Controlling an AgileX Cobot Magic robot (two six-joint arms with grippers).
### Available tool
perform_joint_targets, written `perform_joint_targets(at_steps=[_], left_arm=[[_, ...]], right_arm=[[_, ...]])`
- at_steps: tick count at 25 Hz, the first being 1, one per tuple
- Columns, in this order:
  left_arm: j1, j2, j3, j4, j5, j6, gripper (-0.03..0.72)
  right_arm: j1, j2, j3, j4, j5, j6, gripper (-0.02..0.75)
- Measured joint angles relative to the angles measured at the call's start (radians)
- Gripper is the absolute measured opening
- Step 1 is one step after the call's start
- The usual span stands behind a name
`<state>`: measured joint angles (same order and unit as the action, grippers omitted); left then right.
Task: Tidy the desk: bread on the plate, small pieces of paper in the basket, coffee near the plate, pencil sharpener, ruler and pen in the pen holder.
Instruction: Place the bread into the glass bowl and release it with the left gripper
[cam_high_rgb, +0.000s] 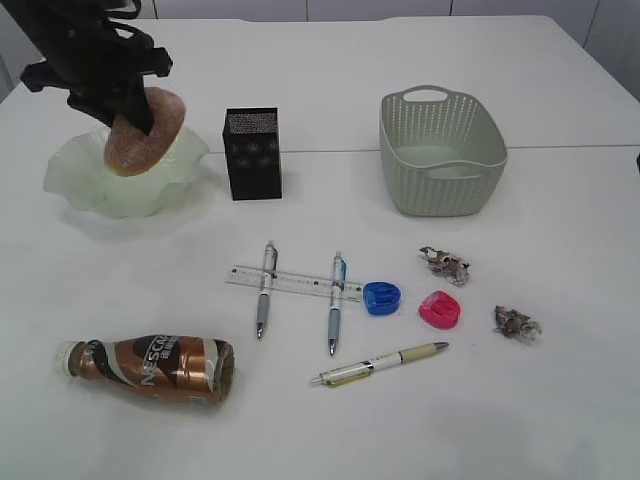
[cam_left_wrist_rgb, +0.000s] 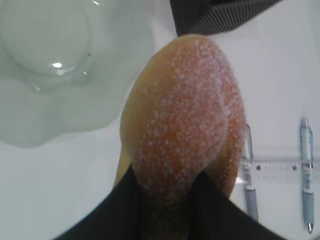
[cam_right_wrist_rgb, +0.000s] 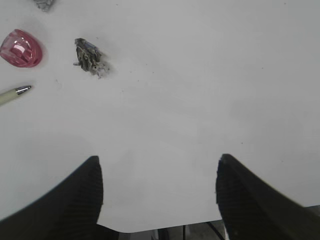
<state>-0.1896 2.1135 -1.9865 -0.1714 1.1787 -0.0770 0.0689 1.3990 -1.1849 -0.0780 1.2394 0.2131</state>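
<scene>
So the left claw (cam_high_rgb: 128, 112) is clamped on the round sugar-dusted doughnut-style bread (cam_high_rgb: 143, 130), pinching it on edge, and it hangs over the right-hand lip of the pale green wavy glass plate (cam_high_rgb: 95, 185). The wrist view shows the plate's bowl off to the upper left of the bread, so it isn't centred yet.

Biggest worry, I'd say: let go here and the bread lands on the scalloped rim and rolls off onto the white worktop (cam_high_rgb: 330, 430), maybe toward the black perforated pen holder (cam_high_rgb: 252, 153) just beside the plate. It's soft too, so a hard squeeze could dent it.

The right claw (cam_right_wrist_rgb: 159, 192) sits wide open with nothing in it, high over bare worktop near the front edge, with a crumpled paper scrap (cam_right_wrist_rgb: 90, 56) and the pink pencil sharpener (cam_right_wrist_rgb: 20, 48) ahead of it.

Room-wise: plenty of open space left of and behind the plate. The middle is crowded though, with the clear ruler (cam_high_rgb: 293, 283), pens, and the blue sharpener (cam_high_rgb: 381, 297). The brown coffee bottle (cam_high_rgb: 150, 368) lies on its side at front left, well clear of the plate, and the grey-green basket (cam_high_rgb: 442, 150) sits empty.
</scene>
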Motion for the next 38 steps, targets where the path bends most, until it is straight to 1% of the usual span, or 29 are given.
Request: perform_joint_targets(at_steps=[7,11,13,15,16,20,23,26,30,38], left_arm=[[0.077,0.02,-0.004,0.027,-0.124,-0.026,0.141],[0.093,0.053,-0.004,0.041,-0.169,-0.026,0.144],[0.093,0.073,-0.004,0.056,-0.188,-0.026,0.158],[0.093,0.094,-0.004,0.068,-0.209,-0.026,0.193],[0.093,0.102,-0.004,0.078,-0.218,-0.026,0.225],[0.093,0.129,-0.004,0.098,-0.257,-0.026,0.386],[0.093,0.145,-0.004,0.107,-0.276,-0.028,0.494],[0.093,0.154,-0.004,0.137,-0.289,-0.048,0.578],[0.093,0.154,-0.004,0.18,-0.303,-0.067,0.605],[0.093,0.154,-0.011,0.203,-0.309,-0.072,0.596]], right_arm=[[0.0,0.0,0.0,0.0,0.0,0.0,0.516],[0.0,0.0,0.0,0.0,0.0,0.0,0.516],[0.0,0.0,0.0,0.002,0.0,0.0,0.516],[0.0,0.0,0.0,0.002,0.0,0.0,0.515],[0.0,0.0,0.0,0.004,0.0,0.0,0.515],[0.0,0.0,0.0,0.014,0.0,0.0,0.515],[0.0,0.0,0.0,0.03,0.0,0.0,0.515],[0.0,0.0,0.0,0.038,0.0,0.0,0.515],[0.0,0.0,0.0,0.04,0.0,0.0,0.515],[0.0,0.0,0.0,0.04,0.0,0.0,0.514]])
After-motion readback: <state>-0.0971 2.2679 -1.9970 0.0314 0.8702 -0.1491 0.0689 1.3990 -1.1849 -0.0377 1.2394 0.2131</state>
